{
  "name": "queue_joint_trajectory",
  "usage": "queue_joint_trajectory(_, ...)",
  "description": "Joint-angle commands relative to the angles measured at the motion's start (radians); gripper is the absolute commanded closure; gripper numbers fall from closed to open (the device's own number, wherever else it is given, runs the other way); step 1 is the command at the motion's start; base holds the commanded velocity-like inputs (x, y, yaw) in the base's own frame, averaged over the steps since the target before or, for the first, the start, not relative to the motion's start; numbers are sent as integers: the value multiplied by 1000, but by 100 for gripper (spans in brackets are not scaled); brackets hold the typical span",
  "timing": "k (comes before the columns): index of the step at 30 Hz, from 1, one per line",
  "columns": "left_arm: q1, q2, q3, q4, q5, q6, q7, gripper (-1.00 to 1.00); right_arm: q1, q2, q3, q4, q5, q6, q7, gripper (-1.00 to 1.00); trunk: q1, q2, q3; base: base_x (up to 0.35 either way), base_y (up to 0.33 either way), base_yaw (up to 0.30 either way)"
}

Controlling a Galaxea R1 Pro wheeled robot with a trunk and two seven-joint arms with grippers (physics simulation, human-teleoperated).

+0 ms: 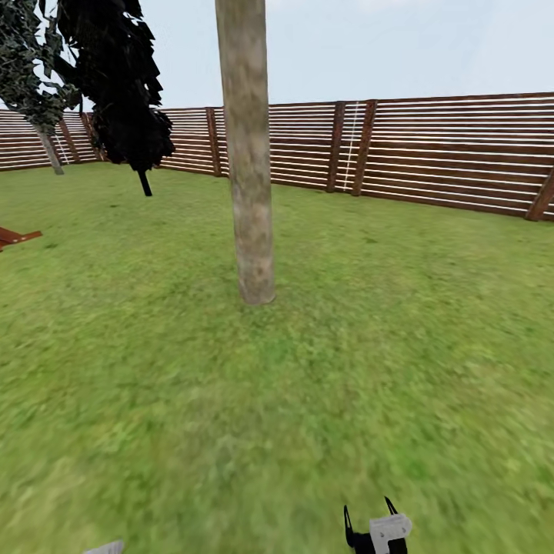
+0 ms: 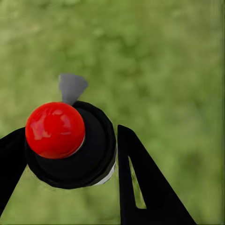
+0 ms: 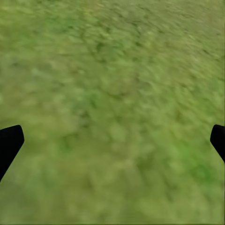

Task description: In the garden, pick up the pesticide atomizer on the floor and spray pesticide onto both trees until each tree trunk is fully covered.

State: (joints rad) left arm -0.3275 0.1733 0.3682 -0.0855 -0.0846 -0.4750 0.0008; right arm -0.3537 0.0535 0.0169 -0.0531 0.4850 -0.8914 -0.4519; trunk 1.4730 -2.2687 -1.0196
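One thick, mottled grey-brown tree trunk [image 1: 248, 154] rising from the green lawn [image 1: 308, 400] near its middle, crown cut off by the head view's top edge. One near-black cypress-like tree [image 1: 119, 85] and one grey-leaved tree with a thin pale stem [image 1: 35, 77] toward the lawn's far left corner. Reddish-brown horizontal-slat wooden fence [image 1: 431, 150] along the far edge; a red-brown wooden piece [image 1: 15, 236] poking in at the left edge.

Right gripper [image 1: 374, 529] low over the near grass in the head view; in the right wrist view, right gripper [image 3: 112, 140] spread wide, two black fingertips [image 3: 9, 143] far apart with bare grass between, grasping nothing.

In the left wrist view, left gripper [image 2: 70, 164] clenched on one small black pesticide atomizer with a round red tip [image 2: 70, 143], black fingers [image 2: 145, 187] pressed against both sides of it, blurred grass behind.

No readable writing or labels.
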Motion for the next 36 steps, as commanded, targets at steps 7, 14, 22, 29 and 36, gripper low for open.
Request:
queue_joint_trajectory(7,-1,0,8,1,-9,-4,0,100,-1,0,2,1,8,0,-10,-100,0,0,-1,339,0,0)
queue_joint_trajectory(14,-1,0,8,1,-9,-5,-1,100,-1,0,2,1,9,0,-10,-100,0,0,-1,339,0,0)
queue_joint_trajectory(22,-1,1,3,1,-16,-5,-12,100,-1,0,2,0,9,0,-10,-100,0,0,-1,339,0,0)
queue_joint_trajectory(29,-15,13,-43,-20,-150,7,-179,100,-1,1,31,-29,36,71,140,-100,0,0,-1,339,0,0)
queue_joint_trajectory(36,-169,35,-52,-138,-492,186,-486,100,-30,-6,40,-427,52,505,687,-100,0,0,-1,339,0,0)
